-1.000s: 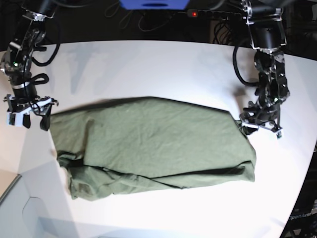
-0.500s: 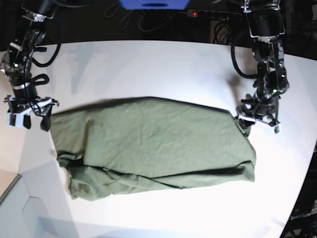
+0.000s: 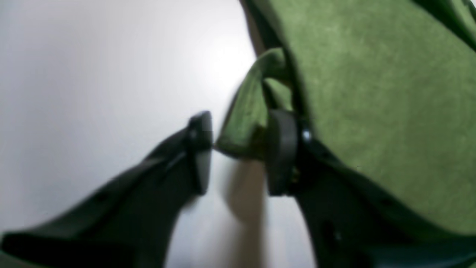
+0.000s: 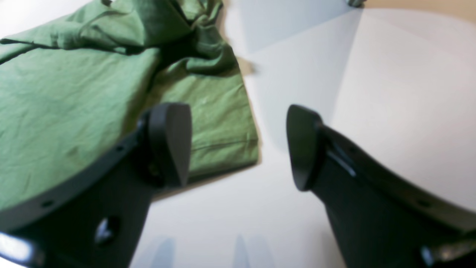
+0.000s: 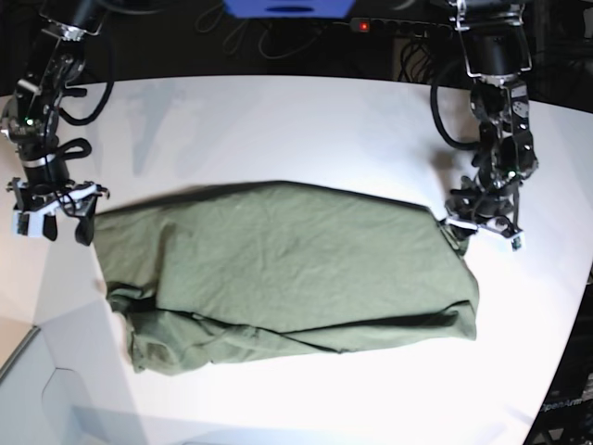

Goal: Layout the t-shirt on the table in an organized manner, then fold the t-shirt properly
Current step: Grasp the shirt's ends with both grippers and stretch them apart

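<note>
Since the earlier frames, only the left gripper [image 5: 481, 227] has shifted: in the base view it has slid a little toward 9 o'clock and its wrist has straightened, so it now sits at the 3 o'clock corner of the t-shirt [image 5: 287, 273], while the shirt's outline and the right gripper [image 5: 54, 221] look unchanged. Seen from the left wrist camera, the left gripper [image 3: 238, 152] has its fingers [image 3: 199, 149] partly closed around a small raised fold of the olive-green cloth [image 3: 372, 93]; one pad touches the fold at its lower tip and the other presses against it from the shirt side, though a gap remains lower down and the view is blurred, so whether the pinch is firm I cannot tell. From the right wrist camera, the right gripper [image 4: 238, 149] stands wide open and holds nothing, one finger [image 4: 171, 141] over the hemmed corner of the t-shirt [image 4: 74, 111] and the other over bare table [image 4: 390, 93]. In the base view the shirt lies in a wide, wrinkled, roughly folded mass across the middle of the white table [image 5: 278, 130], its bulkier bunched edge toward 6 o'clock, the right gripper just off its 9 o'clock corner and the left gripper at the opposite end
</note>
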Tool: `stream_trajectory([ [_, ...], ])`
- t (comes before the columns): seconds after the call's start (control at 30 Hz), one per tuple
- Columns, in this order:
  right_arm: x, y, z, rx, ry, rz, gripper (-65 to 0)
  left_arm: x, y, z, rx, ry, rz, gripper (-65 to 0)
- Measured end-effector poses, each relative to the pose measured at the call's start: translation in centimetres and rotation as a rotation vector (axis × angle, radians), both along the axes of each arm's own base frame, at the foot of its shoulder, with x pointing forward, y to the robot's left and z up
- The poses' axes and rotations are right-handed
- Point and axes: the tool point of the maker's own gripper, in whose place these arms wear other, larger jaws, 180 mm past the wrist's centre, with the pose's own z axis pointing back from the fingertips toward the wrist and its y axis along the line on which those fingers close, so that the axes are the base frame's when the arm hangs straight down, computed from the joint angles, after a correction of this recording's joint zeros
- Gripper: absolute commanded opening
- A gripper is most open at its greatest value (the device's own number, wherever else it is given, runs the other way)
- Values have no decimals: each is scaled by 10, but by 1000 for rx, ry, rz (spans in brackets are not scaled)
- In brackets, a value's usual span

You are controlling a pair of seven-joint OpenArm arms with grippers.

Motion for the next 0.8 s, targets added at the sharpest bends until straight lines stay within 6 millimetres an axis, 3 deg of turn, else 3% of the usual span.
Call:
stream_trajectory([
  [0.33, -2, 0, -2, 0, 5, -1, -246, 7, -14, -5, 8, 3, -50, -467],
  [0.43, -5, 0, -4, 0, 12, -1, -246, 8, -15, -5, 9, 2, -56, -532],
  [0.53, -9, 0, -8, -1, 27, -1, -246, 7, -16, -6, 4, 4, -56, -650],
  [0.8, -11, -2, -13, 2, 38, -3, -242, -2, -20, -3, 1, 11, -69, -648],
])
